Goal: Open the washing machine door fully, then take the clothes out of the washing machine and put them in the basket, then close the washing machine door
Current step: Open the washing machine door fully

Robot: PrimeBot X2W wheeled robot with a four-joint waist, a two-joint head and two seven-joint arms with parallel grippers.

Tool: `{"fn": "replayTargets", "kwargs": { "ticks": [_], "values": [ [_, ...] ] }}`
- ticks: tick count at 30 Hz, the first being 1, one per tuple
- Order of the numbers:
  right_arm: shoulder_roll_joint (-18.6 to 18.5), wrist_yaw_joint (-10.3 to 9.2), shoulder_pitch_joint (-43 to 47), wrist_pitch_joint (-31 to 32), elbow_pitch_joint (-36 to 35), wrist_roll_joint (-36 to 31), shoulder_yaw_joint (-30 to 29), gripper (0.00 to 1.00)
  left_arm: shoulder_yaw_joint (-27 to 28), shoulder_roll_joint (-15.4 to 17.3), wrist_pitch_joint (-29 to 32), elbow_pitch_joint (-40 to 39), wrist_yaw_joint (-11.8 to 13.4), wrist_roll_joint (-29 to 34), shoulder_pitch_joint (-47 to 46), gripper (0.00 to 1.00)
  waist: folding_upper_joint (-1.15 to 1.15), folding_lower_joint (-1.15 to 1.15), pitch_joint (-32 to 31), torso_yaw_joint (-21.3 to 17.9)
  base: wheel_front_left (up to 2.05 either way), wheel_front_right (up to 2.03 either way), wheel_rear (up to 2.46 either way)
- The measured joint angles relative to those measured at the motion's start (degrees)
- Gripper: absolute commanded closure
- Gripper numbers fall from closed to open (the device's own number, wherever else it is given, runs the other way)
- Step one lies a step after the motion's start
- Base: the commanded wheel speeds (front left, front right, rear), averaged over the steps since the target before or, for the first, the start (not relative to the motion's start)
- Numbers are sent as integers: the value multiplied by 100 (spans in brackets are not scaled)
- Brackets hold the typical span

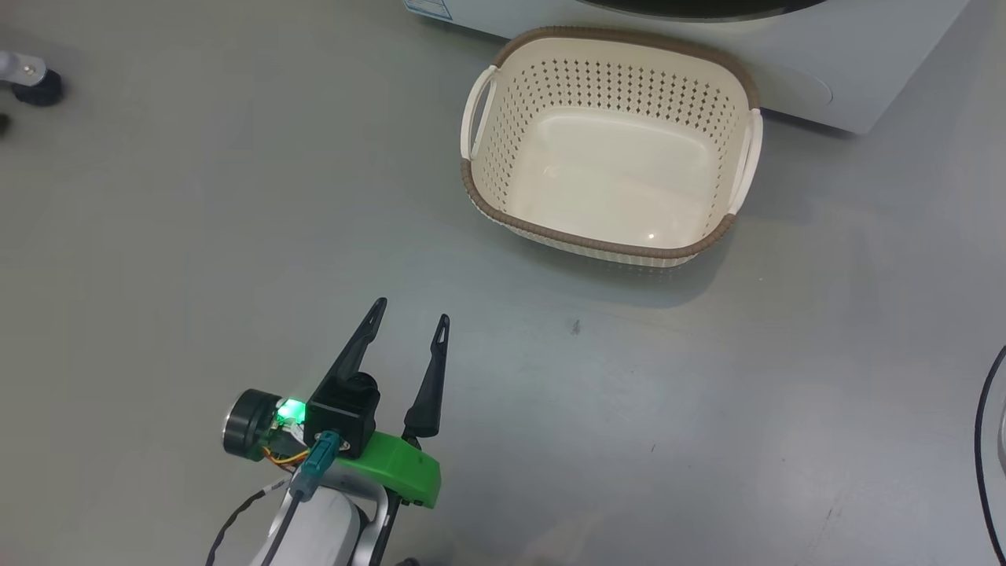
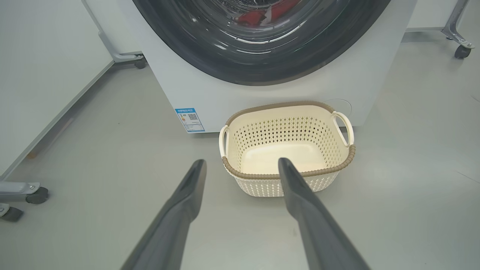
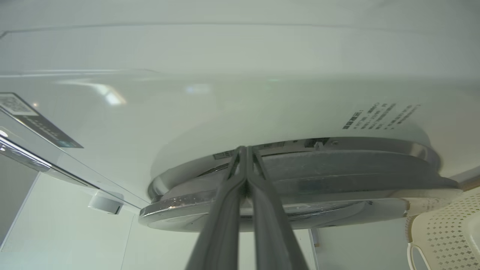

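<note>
The cream basket (image 1: 597,236) stands empty on the grey floor against the front of the white washing machine (image 1: 864,71). My left gripper (image 1: 413,310) hovers open over the floor, short and left of the basket, with nothing between its fingers. In the left wrist view the left gripper (image 2: 242,162) points at the basket (image 2: 255,175), and red clothes (image 2: 251,17) show through the glass of the black-ringed washing machine door (image 2: 262,63). My right gripper (image 3: 245,150) is shut, its tips at the door's chrome rim (image 3: 300,210) where it meets the white front (image 3: 225,112).
A blue sticker (image 2: 190,120) sits low on the machine's front. Castered frame legs stand at the left (image 2: 37,195) and far right (image 2: 461,50), with a white panel (image 2: 37,75) along the left. A black cable (image 1: 986,440) curves at the right edge.
</note>
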Motion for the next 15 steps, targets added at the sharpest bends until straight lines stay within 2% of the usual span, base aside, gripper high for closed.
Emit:
{"fn": "replayTargets", "kwargs": {
  "ticks": [15],
  "values": [
    [-105,-55,-495,256,567,53,64,100,-12,-3,0,-59,0,1,14,0,0,0,119,225,0,0,0]
  ]
}}
